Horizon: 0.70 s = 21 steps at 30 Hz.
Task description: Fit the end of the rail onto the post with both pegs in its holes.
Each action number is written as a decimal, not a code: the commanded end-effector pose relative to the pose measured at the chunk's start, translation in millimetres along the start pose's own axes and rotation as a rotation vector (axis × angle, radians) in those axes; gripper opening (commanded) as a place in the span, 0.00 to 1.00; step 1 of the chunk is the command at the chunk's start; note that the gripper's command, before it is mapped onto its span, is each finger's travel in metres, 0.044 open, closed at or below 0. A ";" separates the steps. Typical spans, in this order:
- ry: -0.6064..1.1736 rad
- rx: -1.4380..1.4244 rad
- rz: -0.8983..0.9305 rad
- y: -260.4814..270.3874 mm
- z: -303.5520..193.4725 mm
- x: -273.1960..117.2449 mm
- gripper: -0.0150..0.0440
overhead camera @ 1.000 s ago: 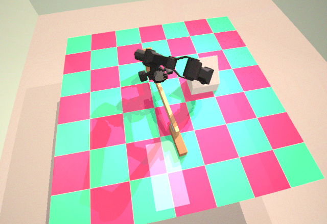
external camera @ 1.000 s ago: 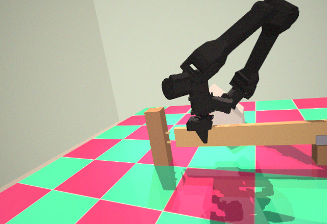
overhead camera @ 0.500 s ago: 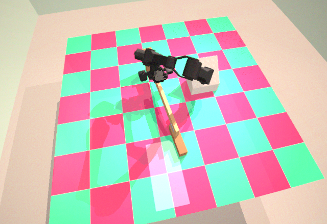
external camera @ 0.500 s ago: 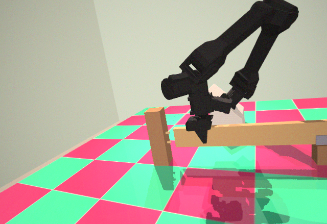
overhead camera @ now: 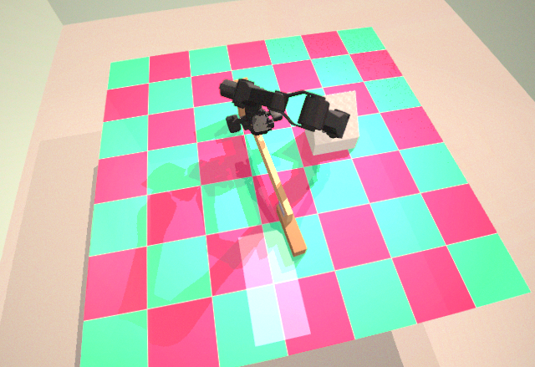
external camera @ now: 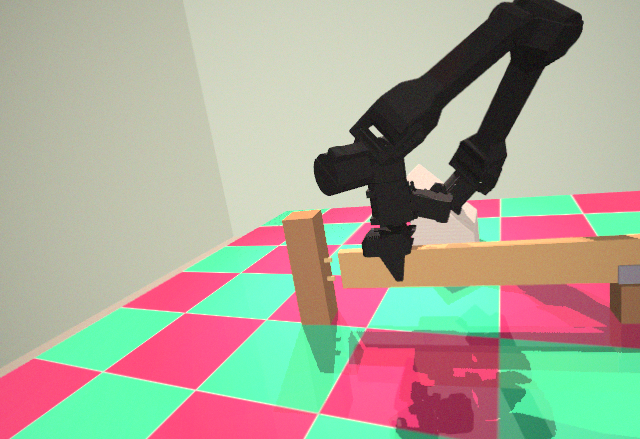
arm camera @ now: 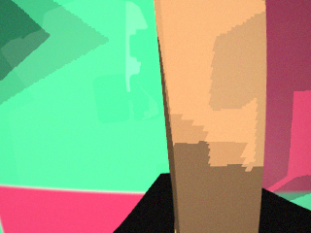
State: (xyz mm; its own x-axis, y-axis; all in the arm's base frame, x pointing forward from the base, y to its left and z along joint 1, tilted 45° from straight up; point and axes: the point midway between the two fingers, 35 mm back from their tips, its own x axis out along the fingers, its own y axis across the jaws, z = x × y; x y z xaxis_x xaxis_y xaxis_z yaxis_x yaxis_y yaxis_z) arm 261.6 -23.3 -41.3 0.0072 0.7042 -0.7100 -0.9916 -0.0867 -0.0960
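While the hand [external camera: 388,253] gripped the rail [external camera: 491,266] — level, just short of the pegs [external camera: 328,269] — a straight, unhurried push toward the post [external camera: 309,266] looked best.

You see a rail [external camera: 491,263] of pale, matt wood with a smooth, even face and no visible grain; in the wrist view its near stretch [arm camera: 214,91] looks the same flat tan, darker only where shade falls. The post [external camera: 309,266] is a slightly deeper, browner wood, also matt, and its two pegs [external camera: 328,269] match the lighter rail. The arm [external camera: 439,93] and the gripper [external camera: 392,258] clamped on the rail are a dull black, like unpolished plastic, with no highlights. The checkered mat [overhead camera: 389,225] looks glossy, its pink and green squares carrying soft reflections. The block [overhead camera: 341,138] toward the far right of the mat looks pale, faintly speckled and rough, like stone.
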 end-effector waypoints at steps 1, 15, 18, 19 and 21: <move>0.007 -0.001 -0.005 -0.3 -2.8 -2.0 0.25; 0.007 -0.001 -0.005 -0.3 -4.7 -2.1 0.25; 0.007 -0.001 -0.005 -0.3 -5.1 -2.1 0.25; 0.007 -0.001 -0.005 -0.3 -5.2 -2.1 0.25; 0.007 -0.001 -0.005 -0.3 -5.5 -2.1 0.25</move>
State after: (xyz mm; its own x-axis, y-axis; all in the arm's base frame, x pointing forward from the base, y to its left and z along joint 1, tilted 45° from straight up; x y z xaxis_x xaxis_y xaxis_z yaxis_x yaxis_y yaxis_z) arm 261.9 -25.3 -43.2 0.0074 0.7040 -0.7102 -0.9916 -0.0867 -0.0963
